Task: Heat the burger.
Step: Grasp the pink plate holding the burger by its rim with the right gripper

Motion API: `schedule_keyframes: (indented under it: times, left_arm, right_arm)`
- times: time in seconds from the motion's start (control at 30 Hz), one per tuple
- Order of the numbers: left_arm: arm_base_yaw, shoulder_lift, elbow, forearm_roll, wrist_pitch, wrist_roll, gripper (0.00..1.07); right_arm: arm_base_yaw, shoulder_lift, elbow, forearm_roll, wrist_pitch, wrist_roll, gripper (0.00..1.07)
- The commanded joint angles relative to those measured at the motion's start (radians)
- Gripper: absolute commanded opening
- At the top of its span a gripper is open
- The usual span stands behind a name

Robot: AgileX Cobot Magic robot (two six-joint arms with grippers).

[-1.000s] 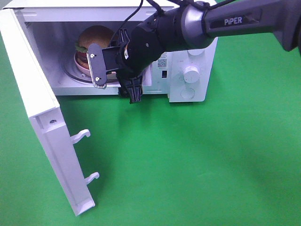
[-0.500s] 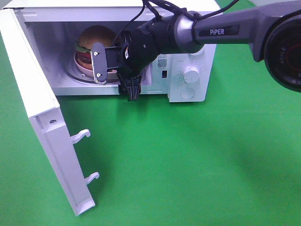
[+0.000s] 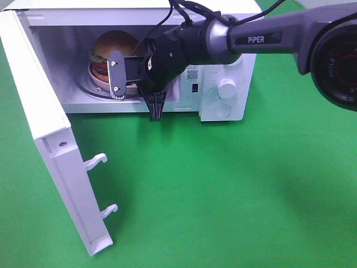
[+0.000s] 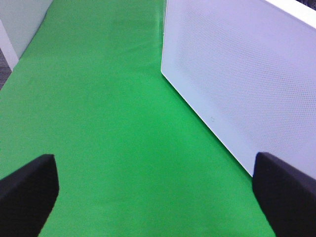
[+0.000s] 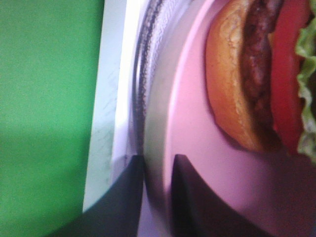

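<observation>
- Right-side jaws first: on my right gripper (image 5: 158,190) they stand drawn nearly together with only a slim gap between them. The rim of the pink plate (image 5: 197,123) seems to lie in that gap, but I cannot tell whether I am truly pinching it or merely straddling it.
- That gripper is turned sideways at the mouth of the microwave (image 3: 223,106), which I judge suits working the plate by its edge rather than touching the food.
- On the plate sits the burger (image 3: 114,47), upright, inside the oven chamber, on the glass turntable (image 3: 83,86). So the loading looks done or nearly so.
- My left gripper (image 4: 158,197) has its jaws spread wide, with nothing between them but the green cloth (image 4: 98,123). It hangs just outside the open door (image 4: 237,79), probably kept clear until the door needs swinging shut.
- The door (image 3: 50,145) stands wide open, so heating cannot start yet, by my reckoning.
- Count: one burger, one plate, one microwave, one door carrying two latch hooks (image 3: 95,161), two grippers.
</observation>
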Motion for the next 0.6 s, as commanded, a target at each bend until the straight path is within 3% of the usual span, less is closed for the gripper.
schedule_keyframes:
  times: [0.03, 0.6]
  left_arm:
    - [0.004, -0.005, 0.003, 0.002, -0.004, -0.003, 1.00]
    - [0.004, -0.005, 0.003, 0.002, -0.004, -0.003, 1.00]
  right_arm:
    - [-0.006, -0.004, -0.004, 0.010, 0.018, -0.004, 0.00]
    - [0.008, -0.048, 0.011, 0.057, 0.106, -0.178, 0.00]
